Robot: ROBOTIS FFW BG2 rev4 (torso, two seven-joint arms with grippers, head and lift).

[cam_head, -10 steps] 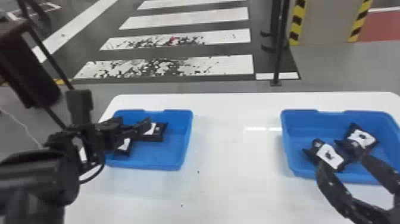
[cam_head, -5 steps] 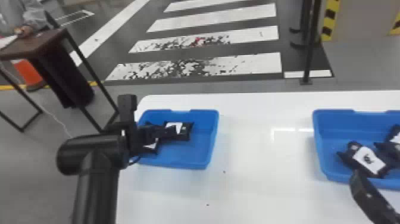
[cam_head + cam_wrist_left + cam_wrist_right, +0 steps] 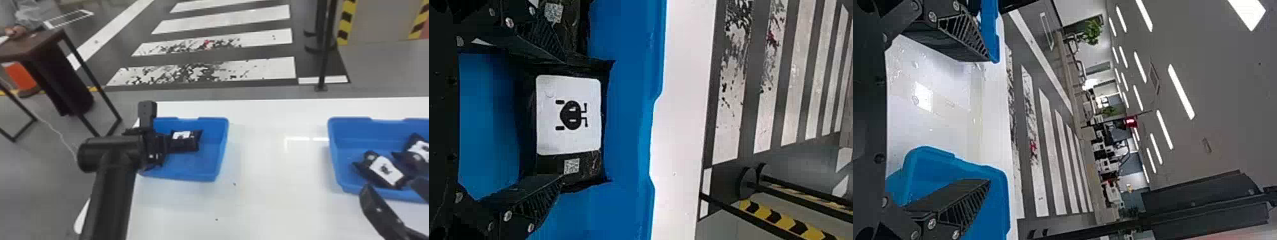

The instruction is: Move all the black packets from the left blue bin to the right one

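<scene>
Probably halfway — two packets (image 3: 384,170) lie in the right bin (image 3: 349,137), two more packets (image 3: 569,117) await in the left bin (image 3: 220,140) — left jaws wide around one, right jaws wide.

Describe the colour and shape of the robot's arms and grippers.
The left arm is black, with a rounded, barrel-like section near the wrist. The left gripper and right gripper are also black, with tapering, ribbed fingers and round silvery screw heads.

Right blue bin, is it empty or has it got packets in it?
Not empty: the head view shows at least two black packets lying inside the right blue bin.
</scene>
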